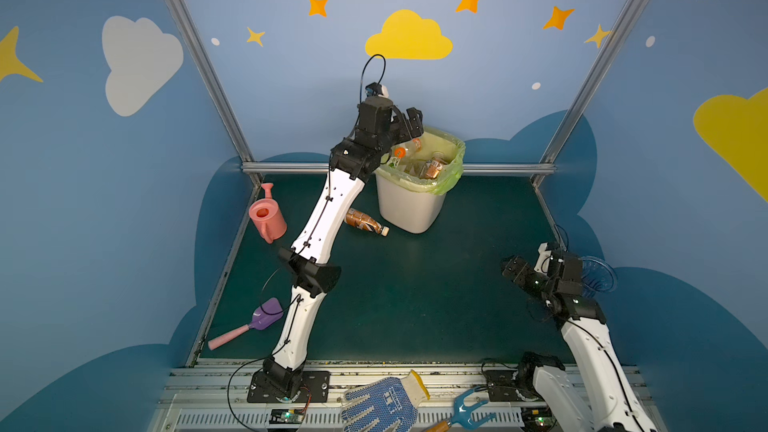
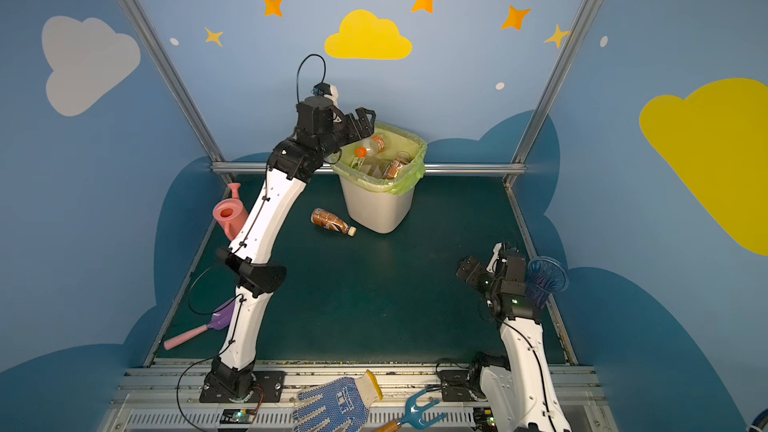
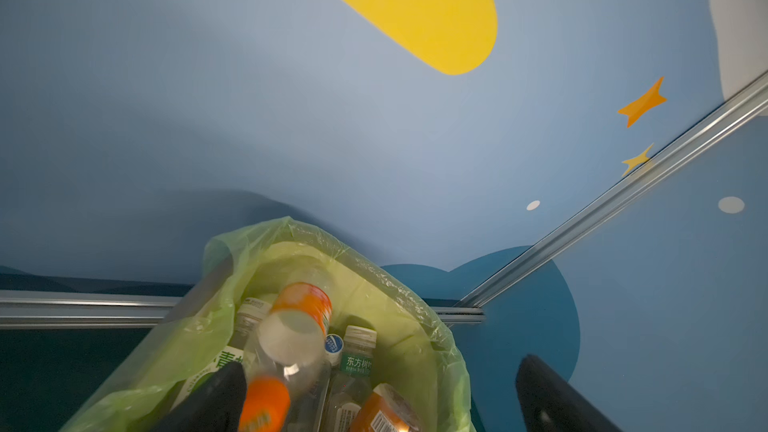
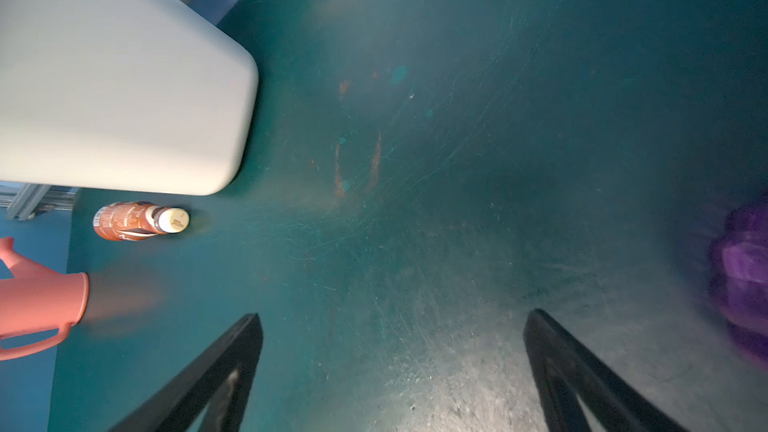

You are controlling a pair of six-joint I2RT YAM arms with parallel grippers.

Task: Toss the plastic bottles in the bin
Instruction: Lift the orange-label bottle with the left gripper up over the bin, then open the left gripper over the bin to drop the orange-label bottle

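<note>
Finds brown bottle [image 1: 365,222] flat beside bin [image 1: 409,205], cap toward right gripper [image 4: 395,317] (wide, empty); seemingly nearer left gripper [image 1: 409,122], wide above bin.

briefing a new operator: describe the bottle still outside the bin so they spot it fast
On the green table, find the off-white, green-lined bin. Beside its base, toward the pink watering can, a brown-labelled bottle lies on its side. It is the only bottle outside the bin.

Green bottle label [image 3: 356,363] reading "东方树…", neighbouring white label [image 3: 227,361] showing "青"
</note>
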